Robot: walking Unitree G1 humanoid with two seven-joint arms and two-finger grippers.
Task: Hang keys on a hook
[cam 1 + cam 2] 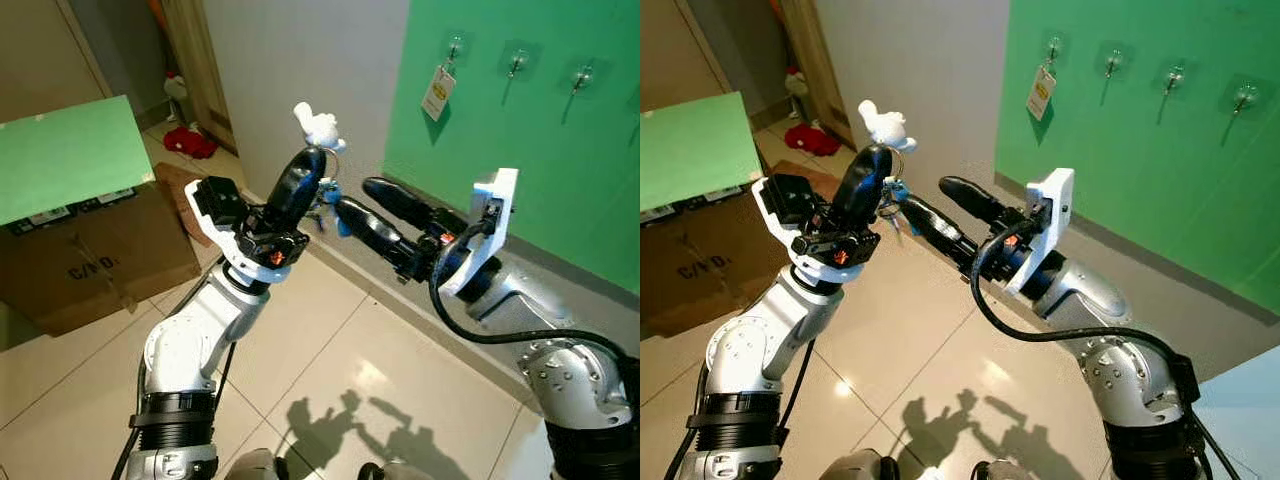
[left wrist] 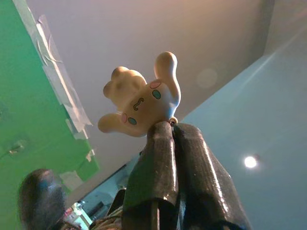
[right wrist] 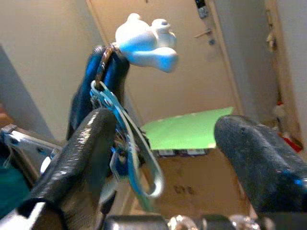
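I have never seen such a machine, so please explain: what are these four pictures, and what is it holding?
It is a humanoid robot with two silver arms. Two pictures come from its head, looking down; two come from cameras on its wrists. The left gripper is shut on a key bunch with a white toy charm on top. The right gripper, fingers open, reaches toward the bunch. On the green wall are hooks; one carries a tag. A cardboard box stands on the tiled floor.
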